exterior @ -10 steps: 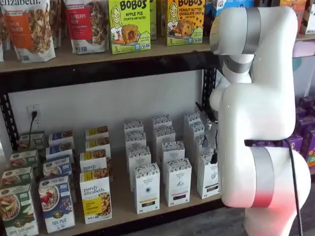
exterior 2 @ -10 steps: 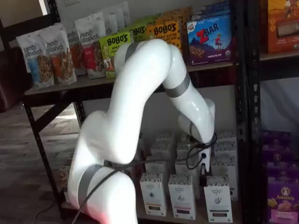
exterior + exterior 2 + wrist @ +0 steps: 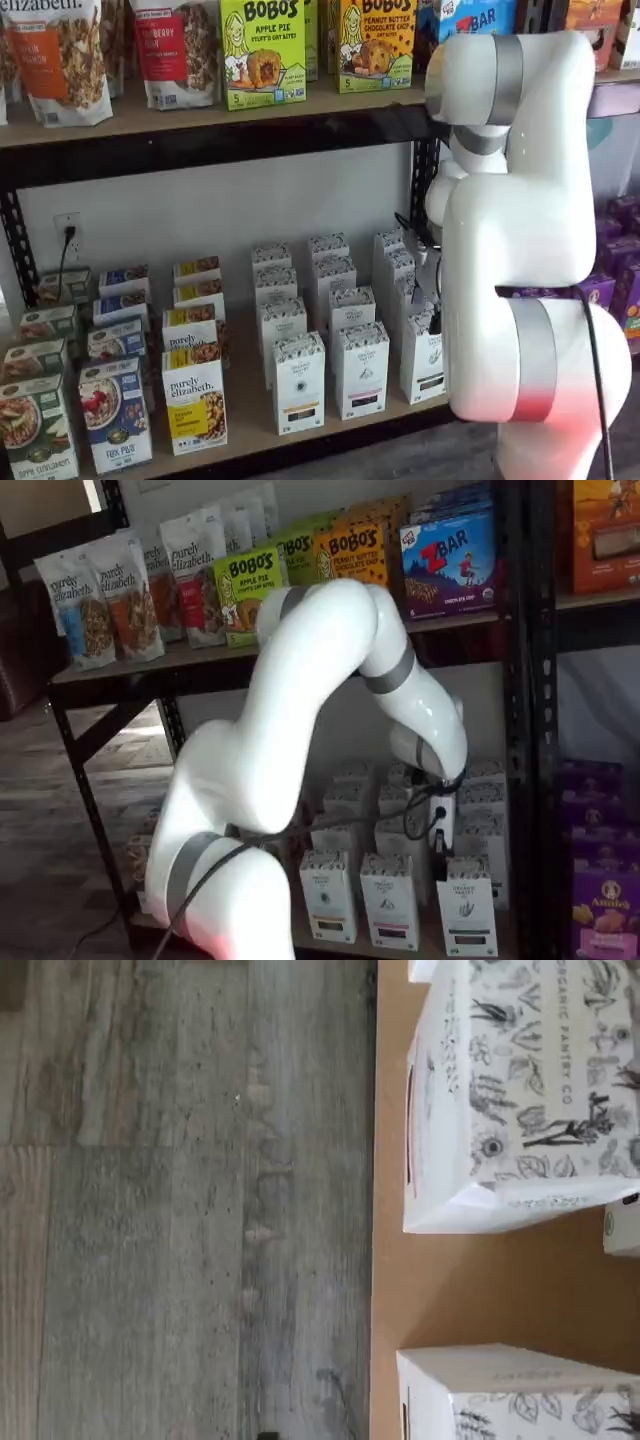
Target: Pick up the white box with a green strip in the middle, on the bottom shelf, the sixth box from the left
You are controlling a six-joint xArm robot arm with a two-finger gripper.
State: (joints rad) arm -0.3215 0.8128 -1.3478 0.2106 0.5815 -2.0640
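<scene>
1. Grey wood-grain flooring (image 3: 180, 1210) fills most of the wrist view, and against it runs the front edge of the bottom shelf (image 3: 450, 1290), a pale plywood board; the camera is thus judged to be held just above the shelf's front row
2. Two white cartons with a black botanical print are seen from above in the wrist view, the fuller one (image 3: 520, 1090) marked "Organic Pantry Co"; which of them is the wanted one cannot be told from there
3. The white arm (image 3: 520, 250) is bent down in front of the shelving, so that the wrist is brought low over the right-hand column of white cartons
4. The gripper (image 3: 437, 852) is hung just above and behind the front carton; its jaws are spread as wide as they go and nothing is seen held between them, which suits an approach, not a grasp
5. The white box (image 3: 423, 358) is stood upright at the front edge, rightmost in its row, its dark greenish strip low on the face; it is also seen in the other shelf view (image 3: 467, 908)
6. Further rows of like cartons (image 3: 330, 270) are ranked behind, so a lift from the front is judged least likely to disturb them
</scene>
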